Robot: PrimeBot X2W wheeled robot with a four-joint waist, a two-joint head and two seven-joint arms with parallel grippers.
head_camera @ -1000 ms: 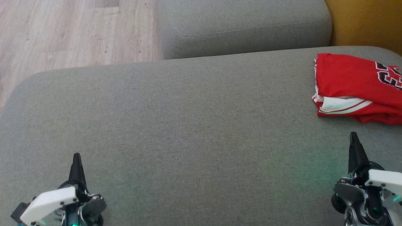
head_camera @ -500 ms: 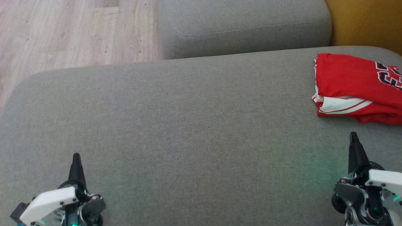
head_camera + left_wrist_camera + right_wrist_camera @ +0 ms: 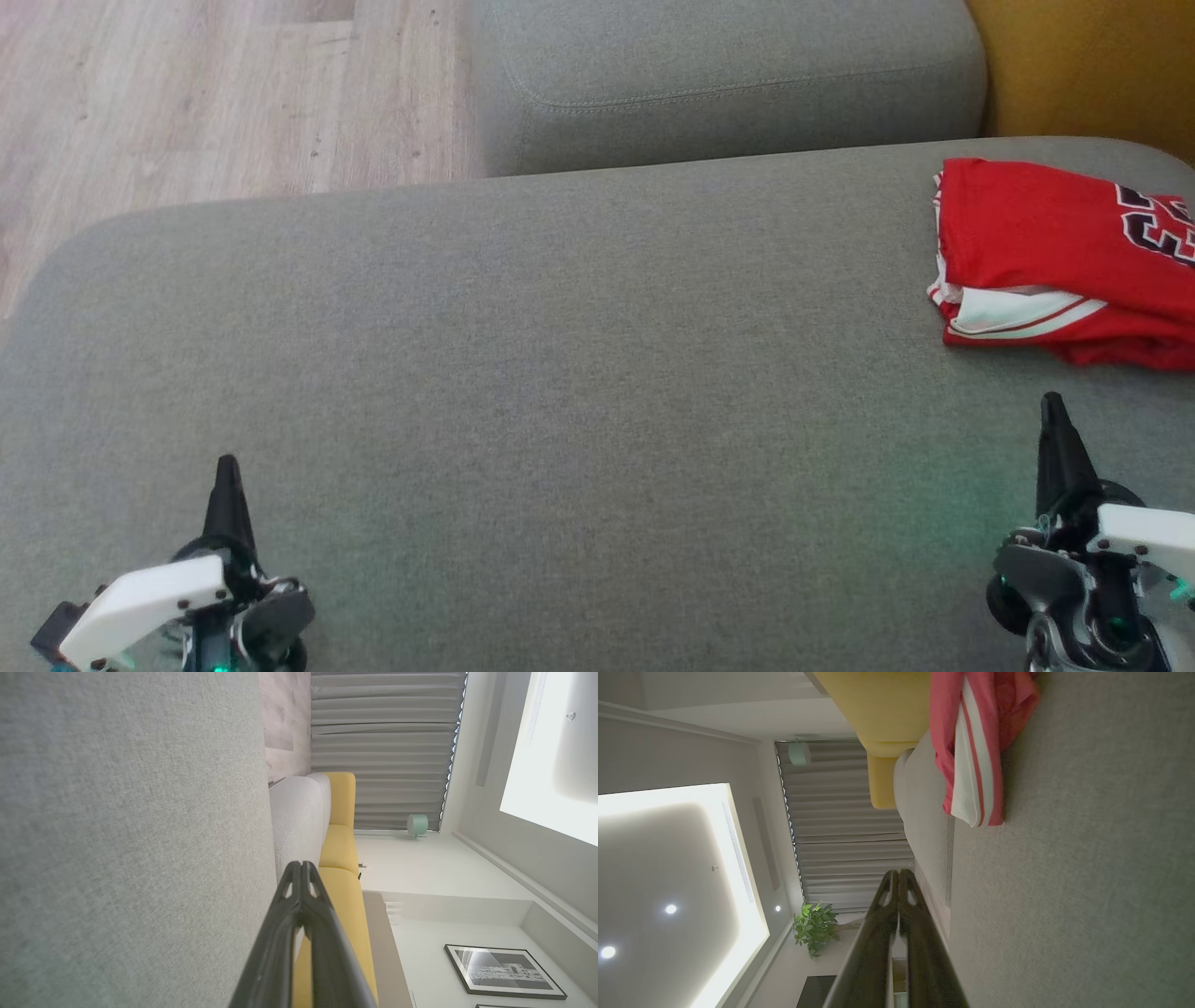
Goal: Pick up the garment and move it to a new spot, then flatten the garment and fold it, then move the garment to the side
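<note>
Folded red lettered jersey lies on grey fabric sofa cushion, its lettering cut off at right. My left fingers and right fingers sit closed, empty.

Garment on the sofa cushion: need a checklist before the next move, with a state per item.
1. Garment folded: ok.
2. Garment lying at the right side of the cushion: ok.
3. Folded layers flush: not ok; a white striped panel sticks out at the near edge.
4. Whole garment on the cushion: cannot tell; its right part runs past the edge of the head view.
5. Left gripper shut, holding nothing: ok.
6. Right gripper shut, holding nothing, apart from the garment: ok.
</note>
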